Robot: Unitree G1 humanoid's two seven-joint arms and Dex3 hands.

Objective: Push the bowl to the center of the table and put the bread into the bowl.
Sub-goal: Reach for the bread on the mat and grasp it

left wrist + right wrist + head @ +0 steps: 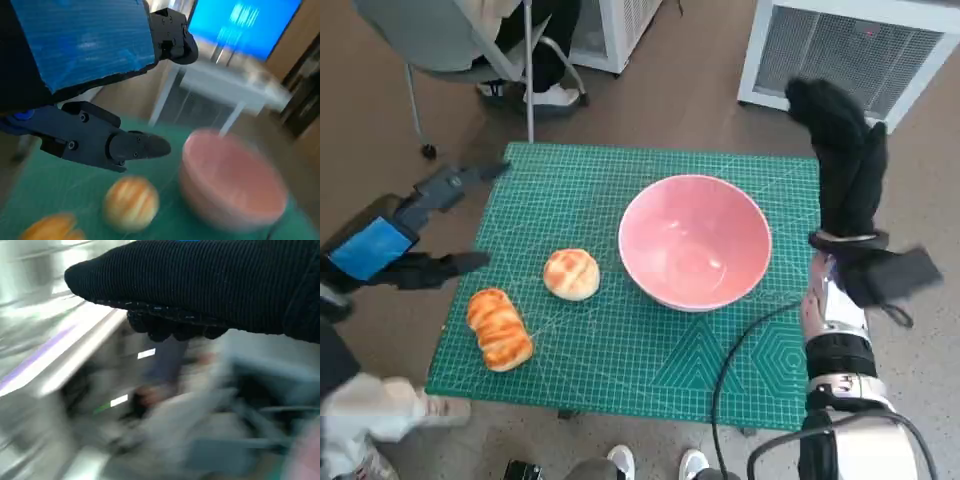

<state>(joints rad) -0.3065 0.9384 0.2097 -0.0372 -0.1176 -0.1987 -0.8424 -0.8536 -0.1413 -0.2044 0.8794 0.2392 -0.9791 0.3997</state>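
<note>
Head view: bowl [695, 240] sits right of mat centre, gloved right hand [845, 160] raised just beside its right rim, grip cannot be told. Round bread [571, 273] and long bread [500, 328] lie left of bowl, near left hand [415, 230], held open and empty off the mat edge.

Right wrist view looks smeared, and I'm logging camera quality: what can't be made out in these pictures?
- Right wrist view: motion blur hides everything beyond the black knitted right robot hand.
- Left wrist view: the pink bowl and round bread roll are blurred; the long striped bread is cut off by the edge.
- Head view: the seated person is cut off at the top edge.
</note>
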